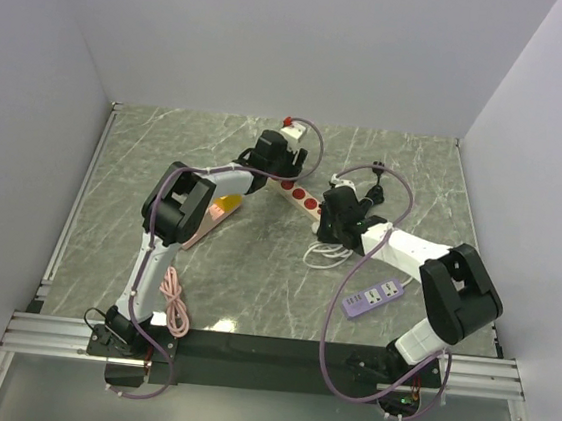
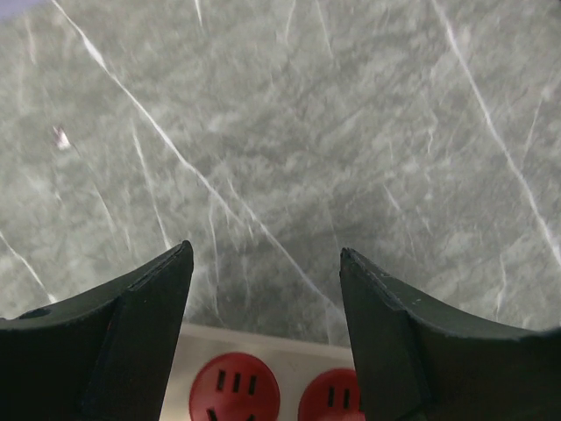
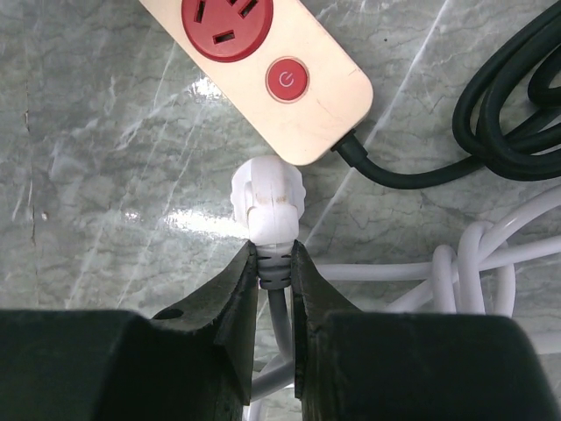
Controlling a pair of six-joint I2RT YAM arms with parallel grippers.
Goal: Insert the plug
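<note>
Two arms reach over a grey marbled table (image 1: 254,278), where a beige power strip (image 1: 298,194) with red sockets lies aslant at centre. A flat purple power strip (image 1: 372,299) sits near the right arm's base, with coiled black cable (image 3: 517,96) and white cord (image 3: 491,254) beside the beige strip's switch end. The left gripper (image 2: 267,254) hangs over the beige strip, jaws spread wide and holding nothing. The right gripper (image 3: 274,254) is clamped on the grey collar of a white cord plug (image 3: 267,197), whose head is just beside the strip's switch end. A pink power strip with a yellow end (image 1: 226,206) lies by the left arm (partly hidden by it), well apart from both grippers.
</note>
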